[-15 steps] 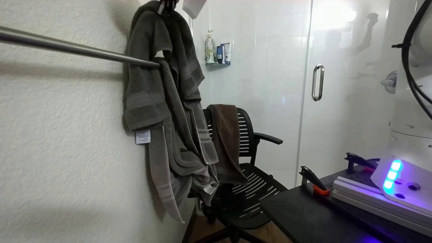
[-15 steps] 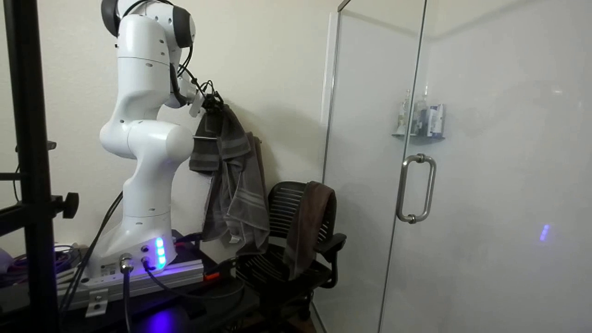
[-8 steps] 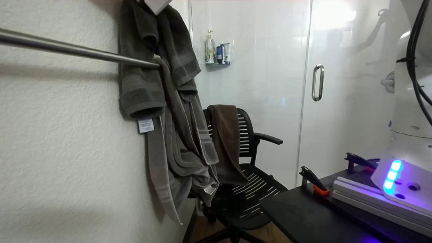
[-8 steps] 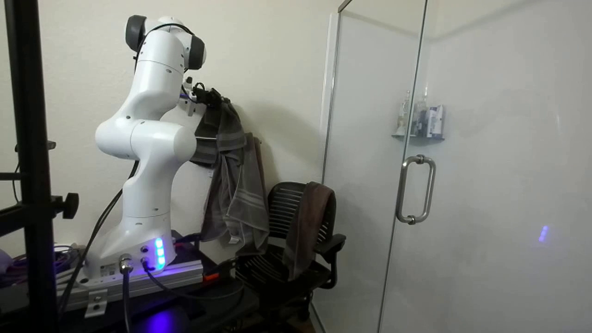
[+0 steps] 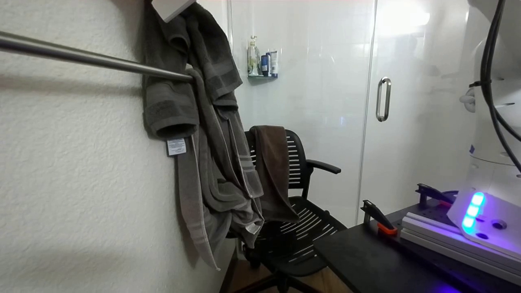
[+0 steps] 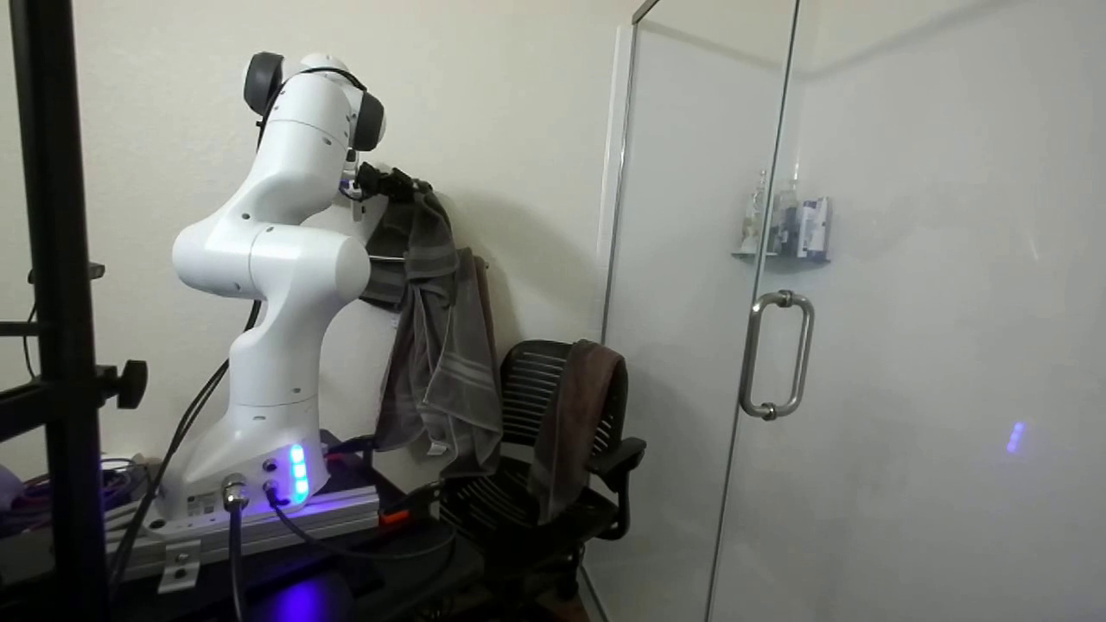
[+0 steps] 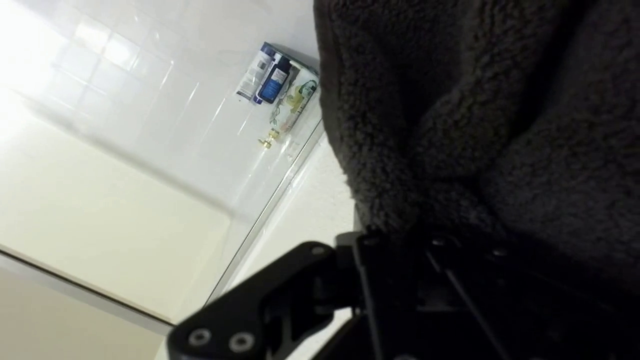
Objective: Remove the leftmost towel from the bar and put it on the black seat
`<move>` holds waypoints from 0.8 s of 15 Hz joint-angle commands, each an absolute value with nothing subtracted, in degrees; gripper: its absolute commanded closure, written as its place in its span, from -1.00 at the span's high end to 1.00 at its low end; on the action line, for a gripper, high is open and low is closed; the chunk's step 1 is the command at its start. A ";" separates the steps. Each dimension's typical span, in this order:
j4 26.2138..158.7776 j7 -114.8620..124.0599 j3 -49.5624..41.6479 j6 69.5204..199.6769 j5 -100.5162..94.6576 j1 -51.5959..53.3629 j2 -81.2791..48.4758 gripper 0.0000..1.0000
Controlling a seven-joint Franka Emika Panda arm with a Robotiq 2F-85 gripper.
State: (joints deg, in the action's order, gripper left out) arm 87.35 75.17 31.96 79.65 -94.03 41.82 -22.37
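Observation:
The leftmost towel (image 5: 169,93), dark grey with a pale tag (image 5: 176,147), is bunched up above the bar (image 5: 97,59). One flap hangs on the wall side behind the bar and one on the room side, with a small gap above the bar. My gripper (image 6: 399,183) is shut on its top; in the wrist view the gripper (image 7: 395,237) has the dark cloth (image 7: 450,125) running in between its fingers. In an exterior view the fingers are out of view at the top. The black seat (image 5: 309,228) stands below and beyond the bar; it also shows in an exterior view (image 6: 536,380).
A longer, lighter grey towel (image 5: 203,195) hangs on the bar, close to the held one. A brown towel (image 5: 273,162) lies over the chair's back. The black table (image 5: 366,256) with clamps stands beside the seat. A glass door (image 6: 674,259) and bottle shelf (image 5: 263,76) are behind.
The held towel has risen and shifted slightly toward the wall; its wall-side flap and tag are higher. The arm's upper part has tilted and lowered. The longer towel and the seat stay put.

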 commanded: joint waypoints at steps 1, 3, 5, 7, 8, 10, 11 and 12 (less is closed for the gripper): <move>87.53 78.16 28.78 84.29 -94.33 43.53 -21.92 -0.94; 83.68 85.63 26.08 80.38 -96.25 45.50 -24.75 -0.94; 80.73 90.31 24.16 76.74 -94.84 47.23 -27.16 -0.94; 77.39 94.27 22.55 73.74 -93.79 48.64 -29.54 -0.94; 75.85 96.27 21.86 72.47 -93.33 49.28 -30.50 -0.94; 72.89 100.75 20.55 69.53 -92.76 50.92 -32.64 -0.94; 71.69 103.22 20.06 68.21 -92.29 51.75 -33.42 -0.94; 76.31 100.05 19.83 71.36 -92.56 50.98 -30.70 -0.75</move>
